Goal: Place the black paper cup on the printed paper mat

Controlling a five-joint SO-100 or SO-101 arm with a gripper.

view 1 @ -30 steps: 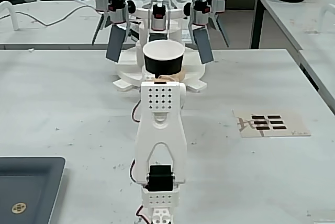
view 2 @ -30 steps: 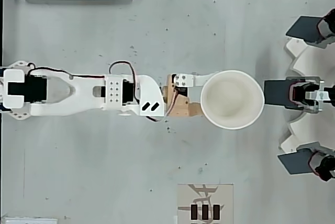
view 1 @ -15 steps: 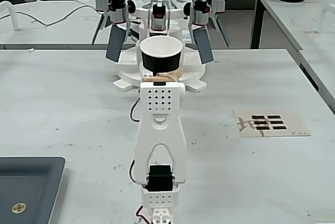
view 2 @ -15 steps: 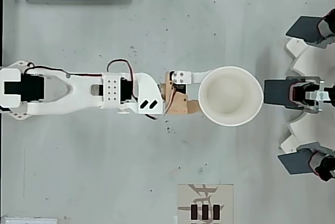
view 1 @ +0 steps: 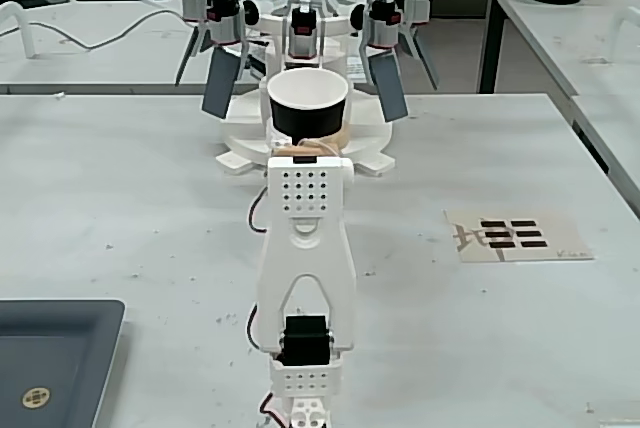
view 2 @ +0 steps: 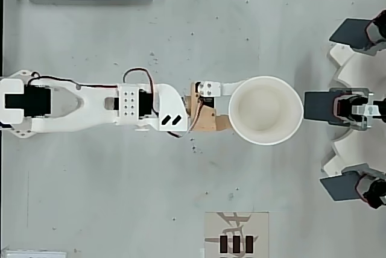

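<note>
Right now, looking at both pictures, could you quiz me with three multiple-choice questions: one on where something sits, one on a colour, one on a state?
1. In the overhead view, the printed paper mat lies:
A. at the bottom edge
B. under the cup
C. on the tray

2. The black paper cup is inside:
A. red
B. white
C. black

3. The cup is:
A. lying on its side
B. crushed flat
C. upright, between the jaws

Answers: 1 A, it is cut by the lower edge. 2 B, the overhead view looks into a white cup. 3 C, its mouth faces up at the overhead camera.
</note>
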